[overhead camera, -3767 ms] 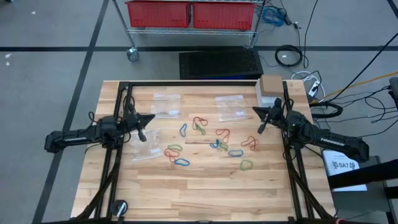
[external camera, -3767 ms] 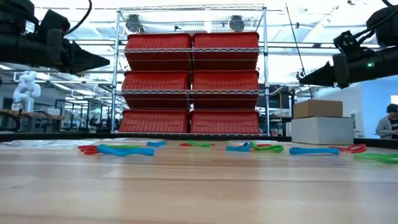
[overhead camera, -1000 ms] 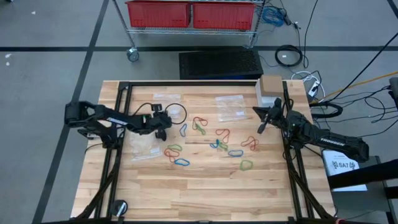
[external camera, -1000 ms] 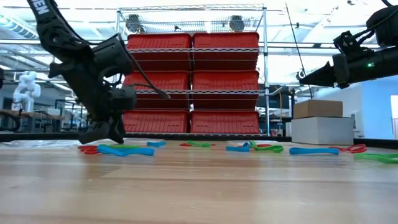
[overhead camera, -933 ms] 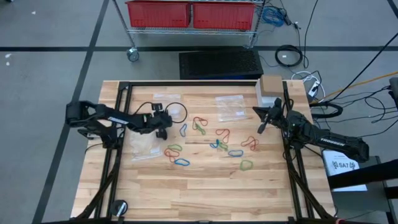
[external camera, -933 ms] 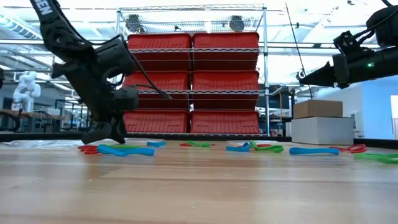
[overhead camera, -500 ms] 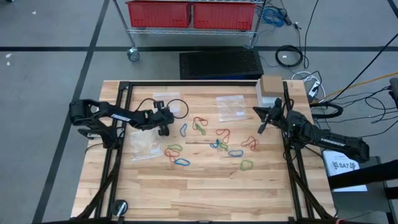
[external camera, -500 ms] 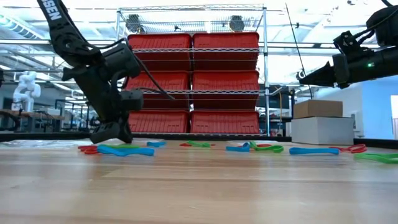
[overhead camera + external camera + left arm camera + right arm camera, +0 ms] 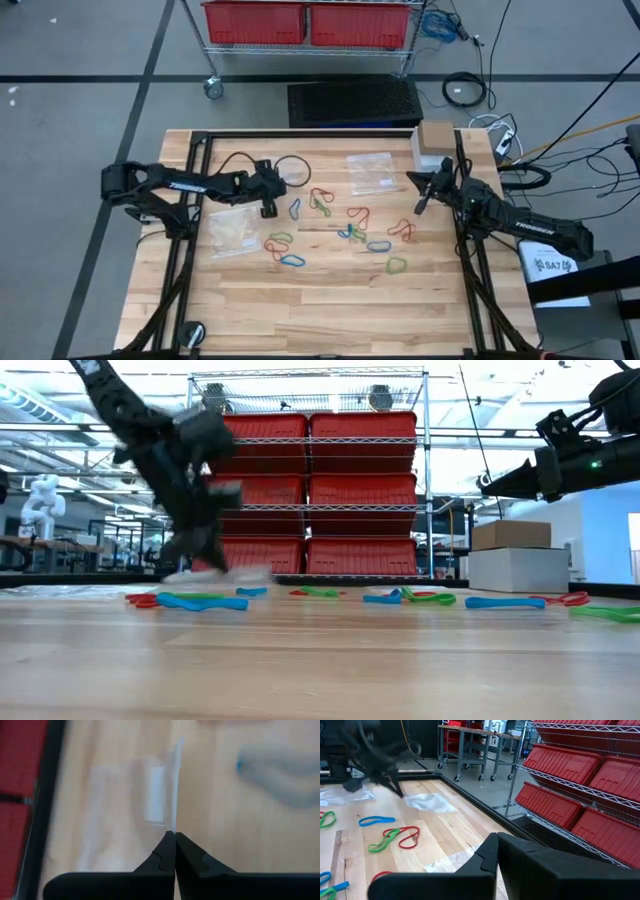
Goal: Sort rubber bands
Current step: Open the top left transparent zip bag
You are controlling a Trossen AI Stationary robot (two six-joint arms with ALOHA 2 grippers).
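Bands: the rubber bands (image 9: 340, 228) are lying loose in the middle of the table (image 9: 320, 320), red, blue and green mixed, some overlapping, none in a gripper.
Left gripper: the left gripper (image 9: 266, 190) is sitting near the far left of the spread, its fingers (image 9: 165, 855) pressed together on the edge of a clear bag (image 9: 160, 800); the bag is hanging just clear of the wood in the low view.
Right gripper: the right gripper (image 9: 420, 195) is waiting above the right edge, its fingers (image 9: 492, 850) meeting with nothing between them.
Other bags: one bag (image 9: 232, 232) is lying by the left rail, another (image 9: 370, 172) at the far side.
Handling: I am judging the bands light, soft and stretchy, lying flat, so hard to get under and apt to snag a neighbour.
Hold: pinching one strand of a lone loop, such as the green one (image 9: 396, 265) at the near right, looks safest.
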